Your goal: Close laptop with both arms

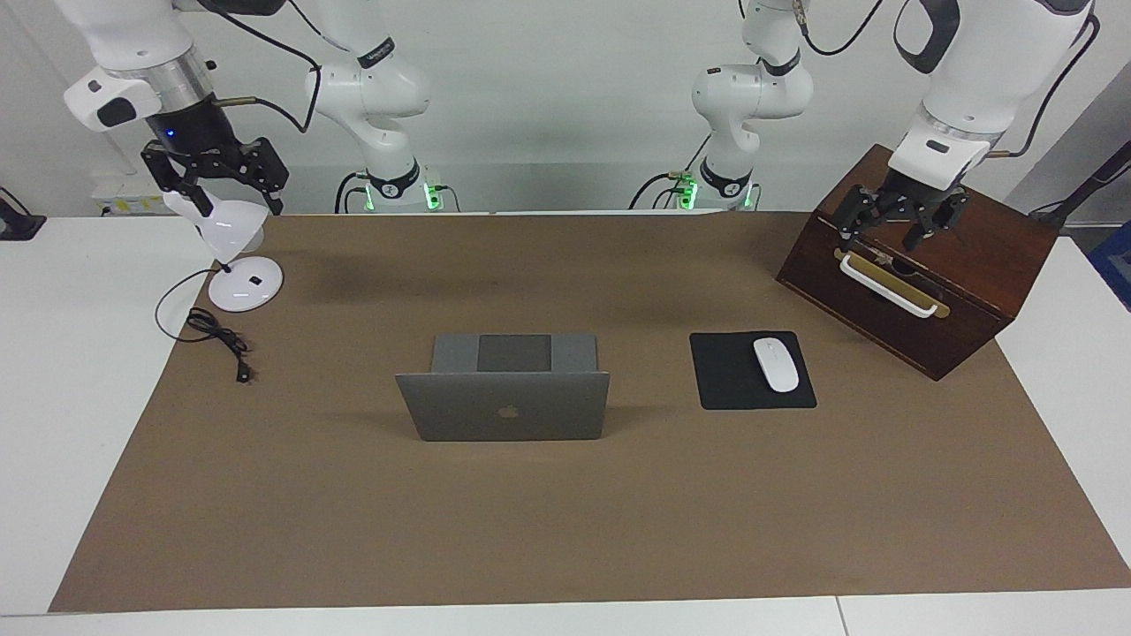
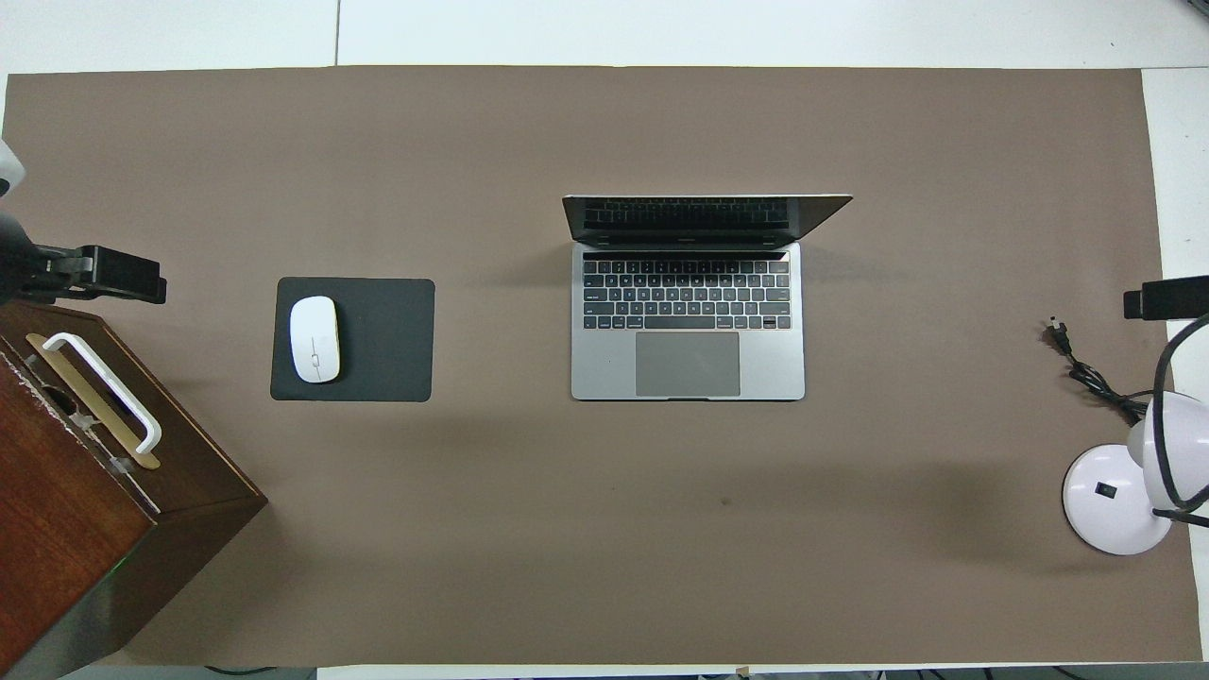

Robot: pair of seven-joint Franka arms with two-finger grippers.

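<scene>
In the facing view, the laptop stands open near the middle of the brown mat, its lid upright with the apple logo turned away from the robots. Beside it, toward the left arm's end of the table, a white mouse lies on a black mouse pad. The left gripper hangs over the wooden box, just above its white handle, with fingers spread apart and nothing between them. The right gripper hangs over the white desk lamp, jaws also wide and holding nothing. Both are well apart from the laptop.

In the overhead view, the laptop shows its keyboard and trackpad toward the robots, the screen at the edge farther from them. The mouse rests on the mouse pad. Only a black part of the left gripper shows near the wooden box, and a black tip of the right gripper shows above the lamp and its black cable.
</scene>
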